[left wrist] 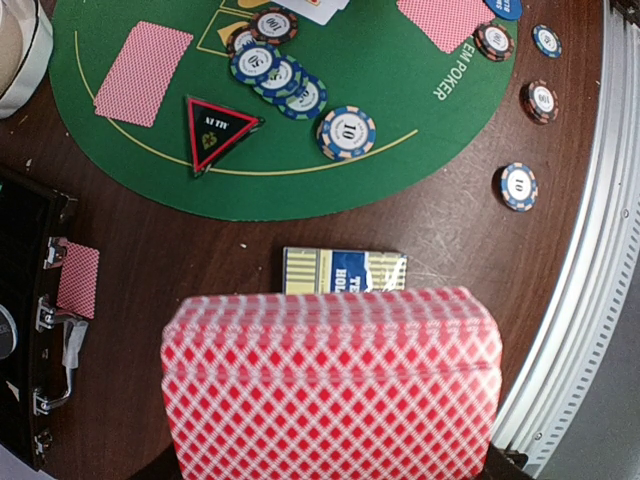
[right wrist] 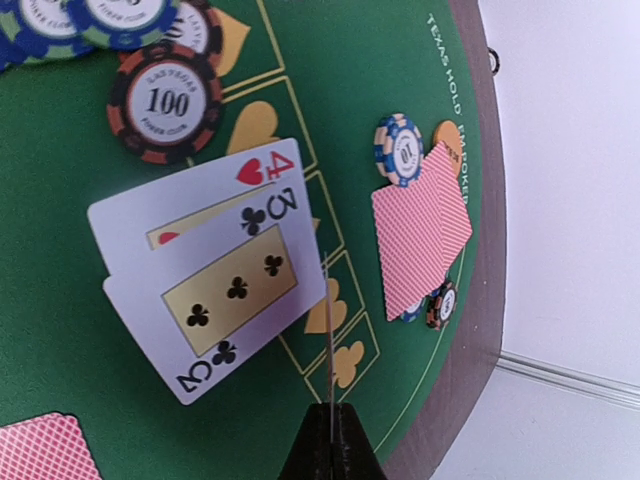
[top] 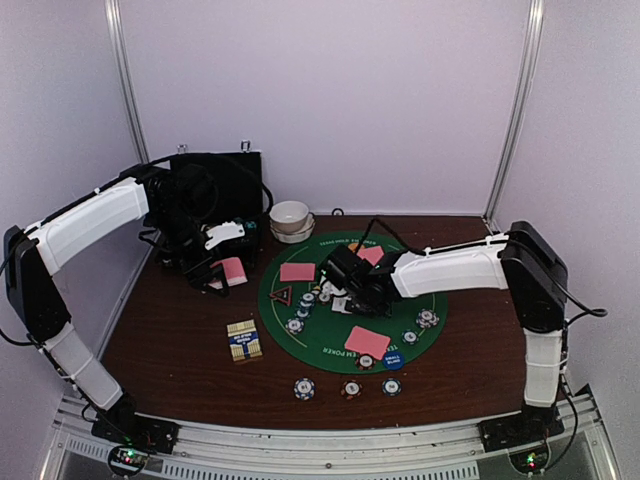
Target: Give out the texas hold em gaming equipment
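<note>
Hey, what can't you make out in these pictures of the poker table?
Left wrist: the blurred deck, close to the lens, hides the left gripper.
Right wrist: the held card in the right gripper is edge-on, face unreadable.
Top: numbers on the chips are too small.
</note>
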